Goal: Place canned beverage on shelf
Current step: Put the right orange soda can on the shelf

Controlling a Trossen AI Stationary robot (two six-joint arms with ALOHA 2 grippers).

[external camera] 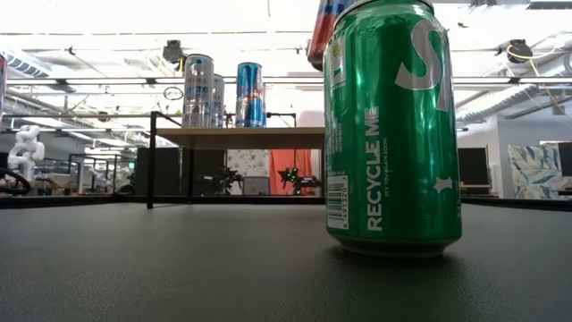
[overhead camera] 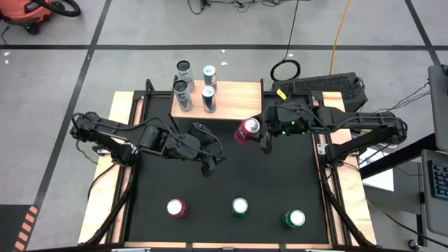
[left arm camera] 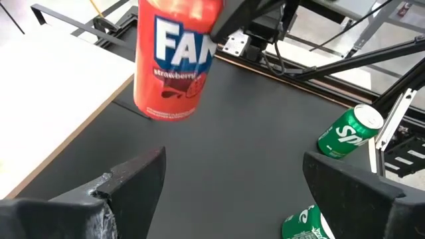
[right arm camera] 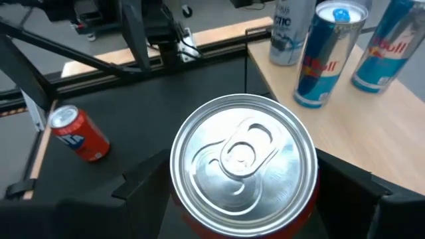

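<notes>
Right gripper [overhead camera: 255,133] is holding a red can [overhead camera: 249,128], its fingers clamped on the can's sides, just off the front edge of the shelf [overhead camera: 238,98] near that board's right end. In the left wrist view the can [left arm camera: 174,56] is hanging upright above the black mat [left arm camera: 252,146], clear of it, beside the shelf's pale board [left arm camera: 60,93]. In the right wrist view its silver top [right arm camera: 243,158] is filling the space between the fingers, with the board [right arm camera: 372,133] close by.

Left gripper [overhead camera: 207,155] is waiting over the middle of the mat [overhead camera: 224,182], its fingers [left arm camera: 129,179] spread wide and holding nothing.

Four cans are standing on the shelf's left half: two silver ones [overhead camera: 183,87] and two blue ones [overhead camera: 208,87], grouped in a square. The right half is bare wood.

Along the mat's near edge three more cans are standing well apart: a red one [overhead camera: 175,208] at left, a green one [overhead camera: 240,206] in the middle and another green one [overhead camera: 294,218] at right. The low view is showing a green can [external camera: 393,125] close up, with the shelf [external camera: 241,137] behind it on black legs.
</notes>
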